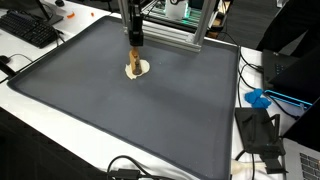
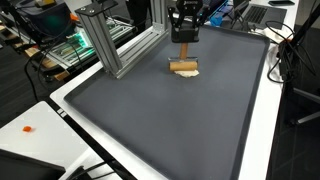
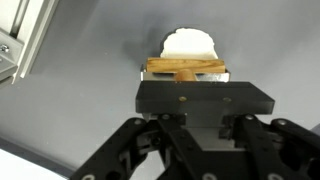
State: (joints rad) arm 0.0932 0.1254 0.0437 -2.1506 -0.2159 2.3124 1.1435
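Observation:
A wooden bar (image 2: 184, 67) lies across a small white round piece (image 2: 186, 73) on the dark grey mat (image 2: 170, 120). In an exterior view the bar (image 1: 133, 62) and the white piece (image 1: 141, 69) sit near the far middle of the mat (image 1: 130, 120). My gripper (image 2: 183, 38) hangs straight above the bar, also seen in an exterior view (image 1: 133, 40). In the wrist view the bar (image 3: 185, 68) and the white piece (image 3: 190, 44) show just beyond the black gripper body (image 3: 205, 100), which hides the fingertips. The jaws hold the bar by its upright handle.
A silver aluminium frame (image 1: 175, 35) (image 2: 115, 50) stands at the mat's edge near the gripper. A keyboard (image 1: 28, 28) lies off the mat. A blue object (image 1: 258, 99) and cables (image 1: 262, 130) lie on the white table beside the mat.

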